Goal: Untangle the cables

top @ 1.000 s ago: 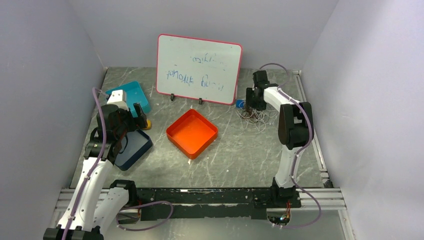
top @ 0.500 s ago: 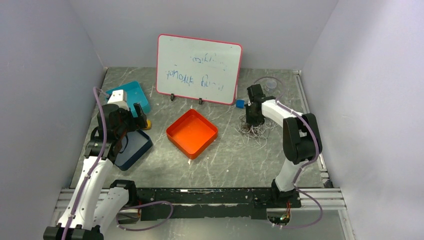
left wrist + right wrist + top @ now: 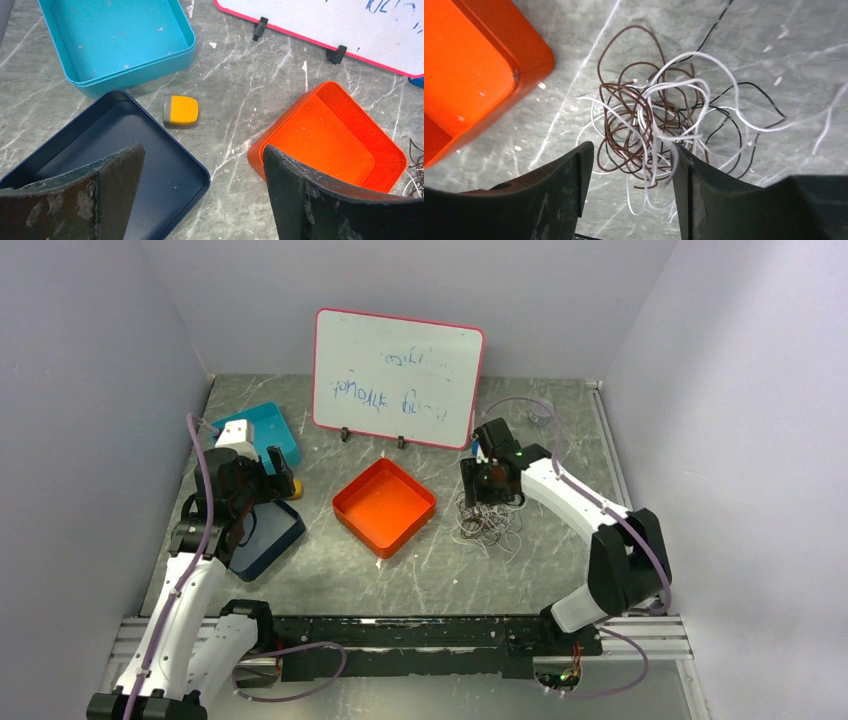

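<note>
While the right gripper [image 3: 629,190] hangs spread over the tangled cables [image 3: 651,127], an orange tray [image 3: 531,55] lies just beside them.

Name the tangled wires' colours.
Thin tangled wires: white, dark brown, black; clearest in right wrist view.

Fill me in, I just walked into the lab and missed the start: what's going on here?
The right gripper is over a tangle of white, brown and black cables on the table beside the orange tray. Its jaws are open, held above the knot, nothing pinched yet. The left gripper, also open and empty, hangs over the navy tray. The cables are not yet untangled.
</note>
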